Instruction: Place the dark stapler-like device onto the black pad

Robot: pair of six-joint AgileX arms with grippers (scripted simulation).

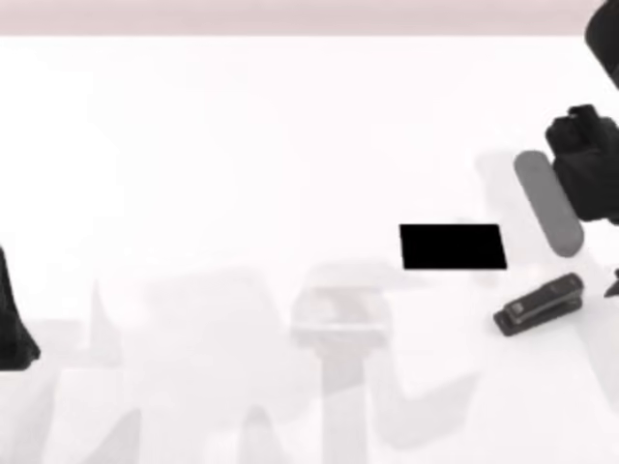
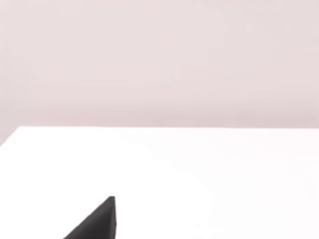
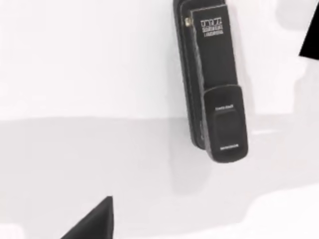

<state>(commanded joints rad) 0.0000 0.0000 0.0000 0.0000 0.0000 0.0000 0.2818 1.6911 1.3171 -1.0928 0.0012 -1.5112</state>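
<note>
Two arms sit half cut off at the table's edges (finger spread impossible to tell), the dark stapler-like device [image 1: 540, 304] lying just beside the black pad [image 1: 453, 246], not on it.

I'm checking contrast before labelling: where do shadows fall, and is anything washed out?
Top view: broad grey shadows cross the near half of the white table, one beside the black pad and the dark stapler-like device. Right wrist view: a grey shadow band lies under the device. Left wrist view: shadowless, the table nearly blending into the wall.
</note>
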